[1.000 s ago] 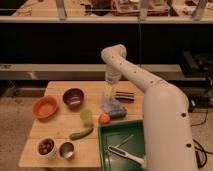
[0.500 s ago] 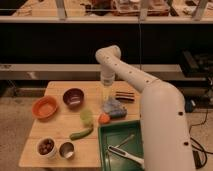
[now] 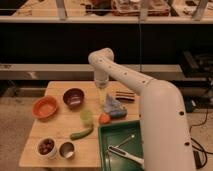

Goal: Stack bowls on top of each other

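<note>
A dark purple bowl (image 3: 74, 97) sits on the wooden table (image 3: 55, 132) left of centre. A slightly wider bright orange bowl (image 3: 45, 107) sits just left of it, nearer the table's left edge. The two bowls stand side by side, apart. My gripper (image 3: 102, 93) hangs from the white arm (image 3: 130, 80) above the table's middle back, to the right of the purple bowl and a little above the surface.
A small white bowl of dark round things (image 3: 46, 146) and a shiny metal cup (image 3: 66, 149) stand at the front left. A green cucumber (image 3: 81, 133), green apple (image 3: 86, 116), orange fruit (image 3: 104, 119), blue cloth (image 3: 114, 107), dark bar (image 3: 125, 95) and green tray (image 3: 120, 145) with utensils lie nearby.
The arm has swung left, bringing the gripper from over the blue cloth toward the purple bowl. The bowls have not moved.
</note>
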You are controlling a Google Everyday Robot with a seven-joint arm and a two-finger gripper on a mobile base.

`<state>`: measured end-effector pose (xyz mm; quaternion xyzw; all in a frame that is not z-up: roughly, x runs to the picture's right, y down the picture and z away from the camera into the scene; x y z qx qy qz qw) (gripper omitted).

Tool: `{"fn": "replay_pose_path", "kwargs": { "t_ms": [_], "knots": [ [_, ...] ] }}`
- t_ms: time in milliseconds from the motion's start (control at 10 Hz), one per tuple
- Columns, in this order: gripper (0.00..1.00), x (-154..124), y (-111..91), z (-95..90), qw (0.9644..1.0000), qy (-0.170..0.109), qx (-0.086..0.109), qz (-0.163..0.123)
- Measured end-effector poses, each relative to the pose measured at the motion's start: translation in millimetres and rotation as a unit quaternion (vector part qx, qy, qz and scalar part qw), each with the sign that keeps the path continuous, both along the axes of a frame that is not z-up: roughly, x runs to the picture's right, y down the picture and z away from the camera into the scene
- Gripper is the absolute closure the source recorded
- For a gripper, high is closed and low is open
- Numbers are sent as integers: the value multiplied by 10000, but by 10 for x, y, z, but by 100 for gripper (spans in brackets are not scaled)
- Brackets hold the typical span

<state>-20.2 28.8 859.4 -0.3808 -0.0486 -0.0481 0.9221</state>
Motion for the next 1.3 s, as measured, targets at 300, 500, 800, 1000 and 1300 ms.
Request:
{"fn": "replay_pose_path", "kwargs": {
  "t_ms": [300,500,800,1000,1300],
  "knots": [
    [20,-14,-7,-12,9999,-75,43,-68],
    [20,-173,-38,-12,9976,-505,210,-418],
    [20,-604,-83,-69,9737,-1805,488,-1301],
    [20,-799,-103,-113,9467,-2602,587,-1805],
    [20,-871,-101,-138,9343,-2863,667,-2017]
  ]
}}
